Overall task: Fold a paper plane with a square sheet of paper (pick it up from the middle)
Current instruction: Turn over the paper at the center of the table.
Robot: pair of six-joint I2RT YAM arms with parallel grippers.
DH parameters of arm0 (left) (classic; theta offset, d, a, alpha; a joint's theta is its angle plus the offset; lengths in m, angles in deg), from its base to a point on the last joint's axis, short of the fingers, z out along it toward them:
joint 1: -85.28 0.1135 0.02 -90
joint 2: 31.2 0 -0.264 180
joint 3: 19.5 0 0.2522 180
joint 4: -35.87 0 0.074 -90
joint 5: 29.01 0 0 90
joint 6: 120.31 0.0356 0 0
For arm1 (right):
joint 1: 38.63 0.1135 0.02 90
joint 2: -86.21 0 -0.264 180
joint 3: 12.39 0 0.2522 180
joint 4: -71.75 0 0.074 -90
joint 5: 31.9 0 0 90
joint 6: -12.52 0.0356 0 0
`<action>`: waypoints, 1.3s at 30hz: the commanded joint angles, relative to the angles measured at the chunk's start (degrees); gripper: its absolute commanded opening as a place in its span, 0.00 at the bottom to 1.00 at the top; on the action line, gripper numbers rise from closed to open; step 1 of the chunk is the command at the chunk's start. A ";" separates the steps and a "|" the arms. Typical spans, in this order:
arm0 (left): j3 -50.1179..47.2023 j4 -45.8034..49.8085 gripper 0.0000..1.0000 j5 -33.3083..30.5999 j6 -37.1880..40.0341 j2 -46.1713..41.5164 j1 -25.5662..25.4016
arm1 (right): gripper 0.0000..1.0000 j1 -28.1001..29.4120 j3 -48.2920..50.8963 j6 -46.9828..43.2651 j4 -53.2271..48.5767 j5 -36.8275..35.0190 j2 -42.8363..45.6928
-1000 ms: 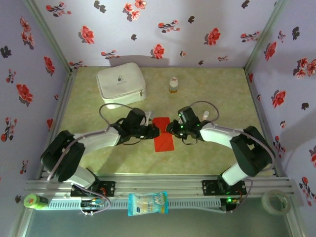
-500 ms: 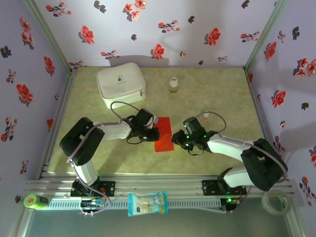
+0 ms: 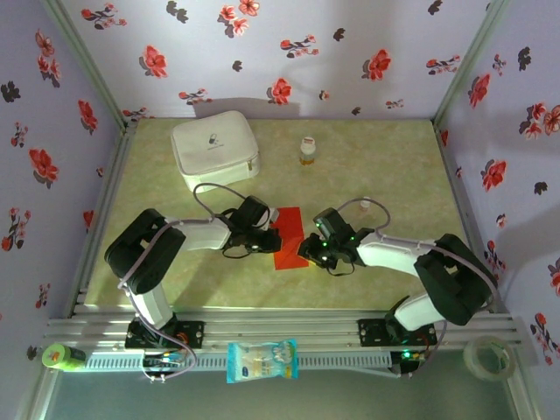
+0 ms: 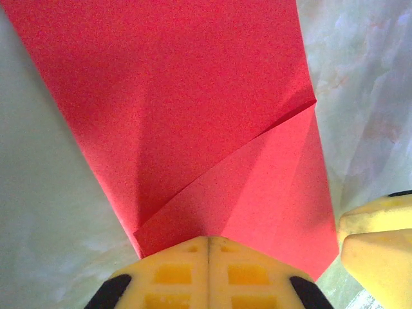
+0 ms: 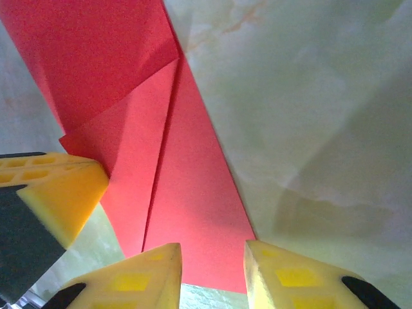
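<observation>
The red sheet of paper (image 3: 290, 236) lies flat on the table's middle, folded into a narrow strip with a diagonal flap (image 4: 212, 129) across it. My left gripper (image 3: 273, 234) is shut, and its joined tips (image 4: 209, 243) rest on the paper's left edge with nothing visible between them. My right gripper (image 3: 306, 250) is open at the paper's near right corner. Its two yellow fingers straddle that corner (image 5: 212, 273), and red paper shows in the gap. The left gripper's yellow finger (image 5: 55, 190) shows at the left of the right wrist view.
A white zip case (image 3: 214, 149) sits at the back left and a small bottle (image 3: 306, 150) at the back centre. A snack packet (image 3: 262, 360), a tape roll (image 3: 488, 357) and a green object (image 3: 57, 356) lie beyond the near rail.
The left arm shifted its elbow and its gripper settled on the paper's left edge. The right gripper swung out to the right, then came back to the paper's near right corner, its jaws slightly wider.
</observation>
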 commanded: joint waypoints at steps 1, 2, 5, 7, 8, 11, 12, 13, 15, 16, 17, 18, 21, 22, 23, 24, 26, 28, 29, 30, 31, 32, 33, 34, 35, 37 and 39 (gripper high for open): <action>-1.42 2.88 0.00 -1.04 -0.23 0.50 -0.28 | 0.30 0.52 -0.51 0.87 -0.63 -0.38 -1.60; -1.26 3.01 0.00 -1.08 -0.22 0.58 -0.36 | 0.30 0.52 -0.57 0.91 0.20 0.01 -1.98; -1.09 3.20 0.00 -1.05 -0.23 0.69 -0.48 | 0.30 0.53 -1.02 0.82 2.71 0.66 -2.97; -1.06 3.28 0.00 -1.05 -0.29 0.72 -0.46 | 0.31 0.52 -1.48 0.84 3.63 0.25 -3.07; -1.10 3.28 0.00 -1.04 -0.28 0.75 -0.48 | 0.31 0.48 -1.61 0.82 4.11 0.04 -3.12; -1.05 3.37 0.00 -1.08 -0.23 0.93 -0.55 | 0.33 0.43 -1.89 0.79 6.08 -0.59 -2.98; -0.99 3.42 0.00 -1.07 -0.21 0.89 -0.60 | 0.35 0.22 -2.08 0.77 6.78 -0.69 -2.99; -0.96 3.37 0.00 -1.04 -0.22 0.96 -0.57 | 0.37 -0.08 -2.21 0.69 7.45 -0.68 -3.14; -0.93 3.28 0.00 -1.14 -0.28 0.98 -0.58 | 0.40 -0.94 -2.16 0.60 9.35 0.03 -3.51; -0.95 3.33 0.00 -1.12 -0.28 1.03 -0.58 | 0.42 -1.43 -2.10 0.64 10.39 0.38 -3.71; -0.96 3.37 0.00 -1.09 -0.25 1.07 -0.62 | 0.44 -1.82 -2.27 0.57 11.35 1.10 -3.92; -0.96 3.36 0.00 -1.13 -0.28 0.98 -0.59 | 0.44 -2.30 -2.53 0.34 11.96 1.94 -4.33; -0.88 3.28 0.00 -1.17 -0.27 1.11 -0.55 | 0.45 -3.47 -3.44 -0.27 12.00 3.07 -5.59; -0.78 3.28 0.00 -1.07 -0.26 1.16 -0.48 | 0.45 -3.83 -3.52 -0.45 12.28 3.28 -5.94; -0.76 3.37 0.00 -1.13 -0.26 1.16 -0.55 | 0.46 -4.19 -3.59 -0.58 12.20 3.26 -6.13; -0.71 3.37 0.00 -1.13 -0.30 1.16 -0.55 | 0.46 -4.57 -3.55 -0.87 12.43 3.42 -6.46; -0.75 3.37 0.00 -1.18 -0.25 1.09 -0.58 | 0.46 -5.48 -3.55 -0.98 13.19 4.33 -7.05; -0.76 3.35 0.00 -1.14 -0.25 1.03 -0.53 | 0.45 -6.19 -3.38 -1.01 14.39 5.15 -7.61; -0.79 3.37 0.00 -1.13 -0.23 1.03 -0.50 | 0.44 -6.33 -3.25 -1.04 14.93 5.36 -7.77; -0.77 3.37 0.00 -1.09 -0.23 0.98 -0.50 | 0.44 -6.51 -3.09 -1.10 15.41 5.53 -7.96; -0.86 3.24 0.00 -1.13 -0.36 0.94 -0.54 | 0.42 -6.75 -2.92 -0.96 15.91 5.76 -8.35; -0.86 3.11 0.00 -1.13 -0.43 0.85 -0.59 | 0.42 -6.94 -2.66 -0.81 16.55 6.04 -8.65; -0.94 2.98 0.00 -1.11 -0.48 0.77 -0.50 | 0.41 -7.12 -2.43 -0.61 17.38 6.41 -8.94; -0.88 3.02 0.00 -1.12 -0.54 0.72 -0.60 | 0.39 -7.35 -2.05 -0.41 18.19 6.56 -9.26; -0.83 2.93 0.00 -1.06 -0.64 0.68 -0.59 | 0.38 -7.48 -1.82 -0.16 18.95 6.72 -9.36; -0.78 2.81 0.00 -1.05 -0.87 0.59 -0.52 | 0.35 -7.74 -1.44 0.02 20.14 7.00 -9.94; -0.67 2.63 0.00 -1.00 -1.08 0.59 -0.58 | 0.33 -7.83 -1.29 -0.07 20.92 7.48 -10.51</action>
